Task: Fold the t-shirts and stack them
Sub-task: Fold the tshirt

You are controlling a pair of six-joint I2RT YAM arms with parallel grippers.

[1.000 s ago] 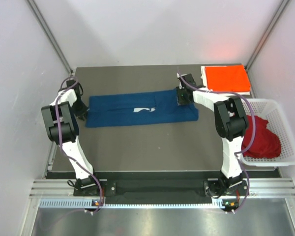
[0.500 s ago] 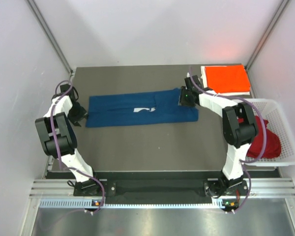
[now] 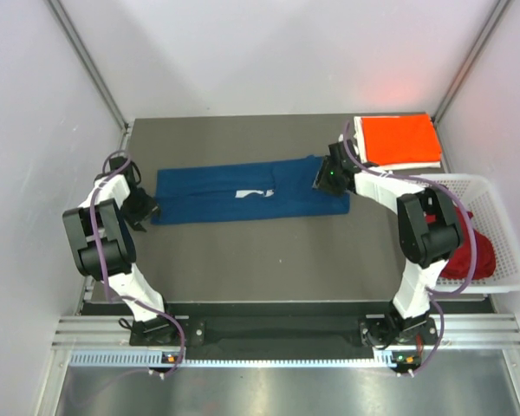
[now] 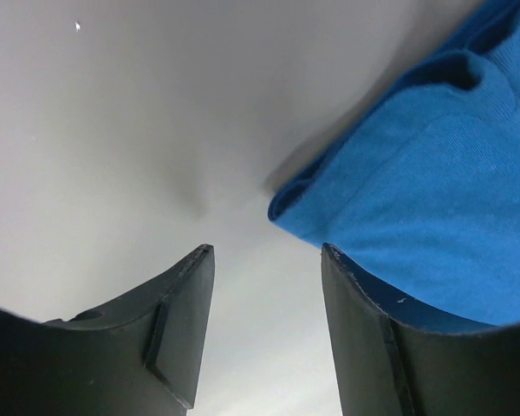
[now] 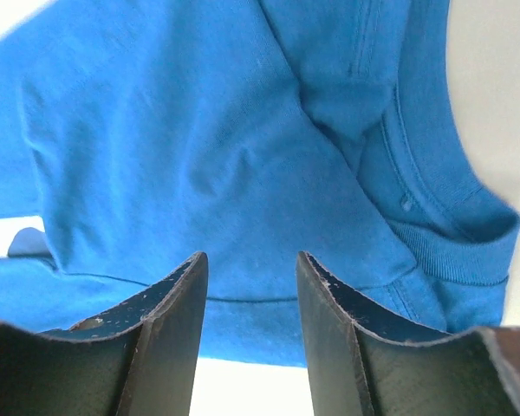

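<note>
The navy blue cotton t-shirt with a small white print lies folded into a long strip across the middle of the dark grey table. The left gripper is released just off the strip's left corner, and the right gripper is spread and empty over its collar end. A bright orange-red t-shirt lies folded flat at the far right corner, and a dark red t-shirt sits crumpled in the white plastic lattice basket beside the table.

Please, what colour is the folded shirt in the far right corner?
The folded shirt is bright orange-red, clearest in the top external view.
</note>
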